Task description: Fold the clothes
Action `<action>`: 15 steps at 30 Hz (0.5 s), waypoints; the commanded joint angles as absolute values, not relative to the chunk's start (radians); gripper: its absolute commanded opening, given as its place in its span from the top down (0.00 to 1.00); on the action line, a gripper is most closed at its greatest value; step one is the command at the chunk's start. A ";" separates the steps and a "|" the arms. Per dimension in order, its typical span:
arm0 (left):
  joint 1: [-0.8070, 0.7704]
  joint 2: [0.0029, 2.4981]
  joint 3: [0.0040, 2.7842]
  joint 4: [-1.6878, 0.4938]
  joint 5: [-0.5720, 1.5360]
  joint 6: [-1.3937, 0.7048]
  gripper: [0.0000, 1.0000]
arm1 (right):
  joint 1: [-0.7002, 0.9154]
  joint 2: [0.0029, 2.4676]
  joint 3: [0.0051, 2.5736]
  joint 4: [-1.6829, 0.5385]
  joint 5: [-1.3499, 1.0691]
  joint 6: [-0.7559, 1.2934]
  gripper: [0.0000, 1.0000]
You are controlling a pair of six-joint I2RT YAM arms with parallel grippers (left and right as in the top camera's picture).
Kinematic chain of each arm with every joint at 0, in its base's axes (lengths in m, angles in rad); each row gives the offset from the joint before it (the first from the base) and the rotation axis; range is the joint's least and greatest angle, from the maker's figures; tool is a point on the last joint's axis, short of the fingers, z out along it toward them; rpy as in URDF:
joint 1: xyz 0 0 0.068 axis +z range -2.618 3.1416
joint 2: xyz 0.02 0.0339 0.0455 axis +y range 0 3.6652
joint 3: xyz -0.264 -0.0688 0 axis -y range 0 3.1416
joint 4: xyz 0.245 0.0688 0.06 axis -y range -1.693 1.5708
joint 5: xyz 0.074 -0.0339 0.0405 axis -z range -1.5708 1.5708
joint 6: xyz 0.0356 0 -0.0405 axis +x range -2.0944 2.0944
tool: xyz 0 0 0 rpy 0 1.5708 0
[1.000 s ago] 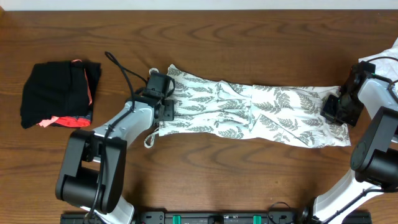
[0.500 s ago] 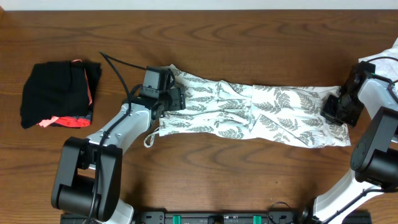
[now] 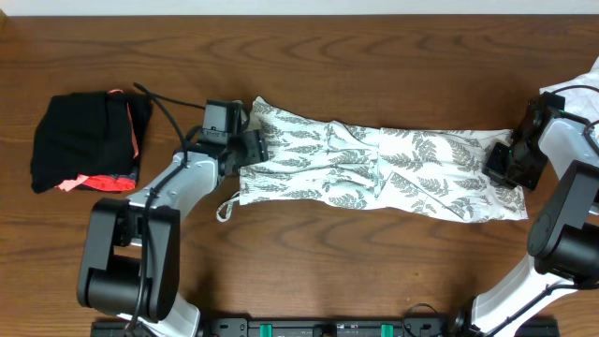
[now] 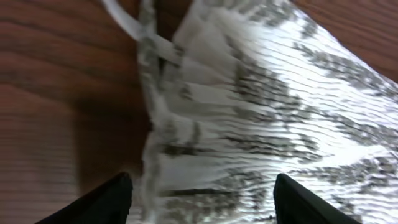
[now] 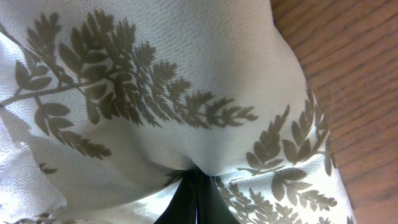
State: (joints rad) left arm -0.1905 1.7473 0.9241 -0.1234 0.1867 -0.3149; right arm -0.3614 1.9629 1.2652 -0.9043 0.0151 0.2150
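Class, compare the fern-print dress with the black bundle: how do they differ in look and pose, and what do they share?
Colour: the fern-print dress is white with grey-green leaves; the black bundle has coral-pink trim. Pose: the dress lies stretched long across the middle; the bundle sits compact at the left. Both are cloth on the wooden table.
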 commanded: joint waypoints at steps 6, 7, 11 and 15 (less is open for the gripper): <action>-0.186 1.824 0.920 -0.126 0.204 -0.329 0.26 | -0.372 1.999 1.248 -0.916 0.033 0.200 0.99; -0.186 1.831 0.920 -0.125 0.217 -0.332 0.27 | -0.372 1.999 1.248 -0.916 0.033 0.200 0.99; -0.187 1.865 0.920 -0.102 0.380 -0.335 0.31 | -0.372 1.999 1.248 -0.915 0.033 0.200 0.99; -0.198 1.876 0.920 -0.095 0.484 -0.335 0.57 | -0.372 1.999 1.248 -0.915 0.033 0.200 0.98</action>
State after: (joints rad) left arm -0.1860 1.8271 0.9348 -0.0742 0.3492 -0.3264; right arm -0.3614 1.9629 1.2652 -0.9081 0.0151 0.2150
